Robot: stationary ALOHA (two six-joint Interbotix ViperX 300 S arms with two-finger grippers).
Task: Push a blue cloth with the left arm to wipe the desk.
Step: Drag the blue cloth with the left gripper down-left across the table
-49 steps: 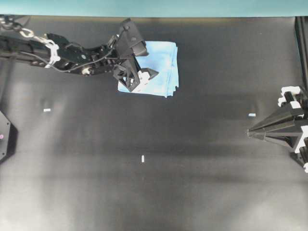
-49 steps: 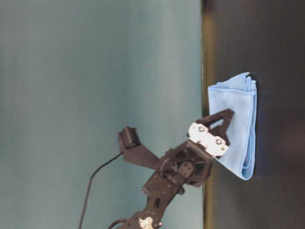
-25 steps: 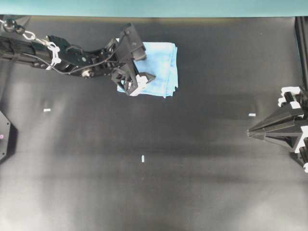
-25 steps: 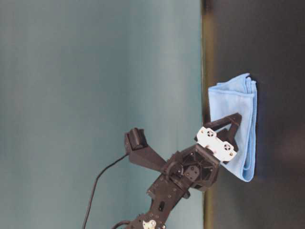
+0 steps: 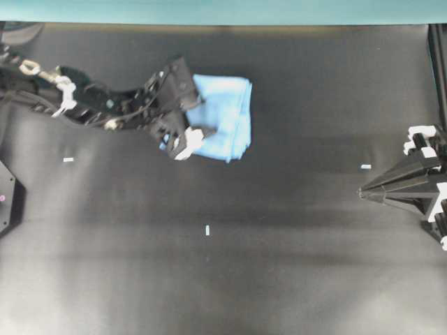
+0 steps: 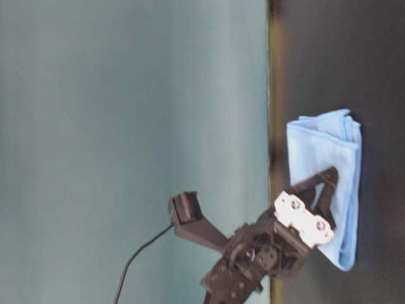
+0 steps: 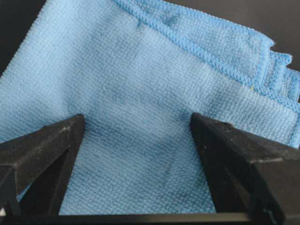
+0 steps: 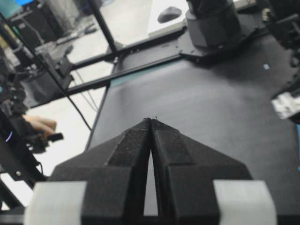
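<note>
Item 1, my left gripper [image 7: 136, 154]: jaws spread wide, the 2 black fingers [image 7: 44, 154] planted apart on the fabric with nothing clamped between them; in the wrist view blue weave fills the whole gap. From overhead the same gripper [image 5: 183, 136] sits on the left part of the cloth, a white patch showing at its near finger. Item 2, the blue cloth [image 5: 227, 118]: light blue, folded square, stitched layered edges fanned at 1 corner [image 7: 276, 65]; it lies flat on the desk in the upper middle-left of the overhead view, near the teal strip [image 5: 223, 10] but apart from it. In the table-level view the cloth [image 6: 316, 158] lies along the desk edge, with my finger frame pressed down on its lower portion. Item 3, my left arm [image 5: 98, 108]: black, jointed, cables exposed, white fittings near the far end, reaching in from the left edge of the overhead view. Item 4, the desk [image 5: 279, 265]: matte black, wide. Item 5, white tape marks, 3 counted: 1 left [image 5: 68, 160], 1 centre [image 5: 207, 230], 1 right [image 5: 365, 167], all well apart from the cloth. Item 6, my right gripper [image 8: 151, 126]: fingers pressed together to a point, holding nothing, parked at the right edge of the overhead view [image 5: 363, 193], well apart from the cloth.
</note>
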